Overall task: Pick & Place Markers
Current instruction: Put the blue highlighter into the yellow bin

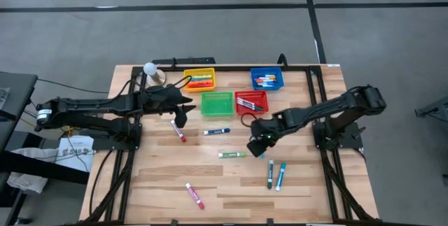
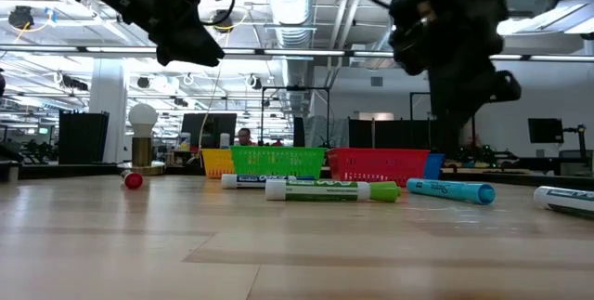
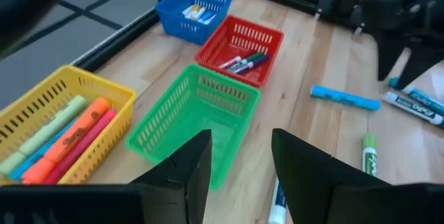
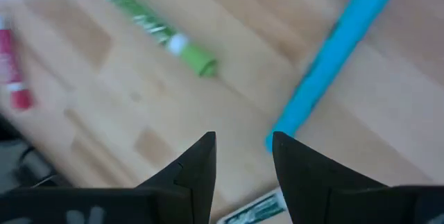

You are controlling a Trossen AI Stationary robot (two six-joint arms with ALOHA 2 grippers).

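Now | right gripper (image 4: 243,151) fingers apart, empty | blue marker (image 4: 326,68) just ahead, long axis slanting away | left gripper (image 3: 239,161) parted, farther

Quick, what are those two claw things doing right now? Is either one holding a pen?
Left gripper: open, holding nothing, above the table near the green basket.
Right gripper: open, holding nothing, hovering over a light blue marker.

The wooden table (image 1: 175,198) stands on a grey floor (image 1: 210,30) with dark lines. Behind it, at 12 o'clock, long ceiling lights (image 2: 278,51) and silver ducts (image 2: 297,21) show.
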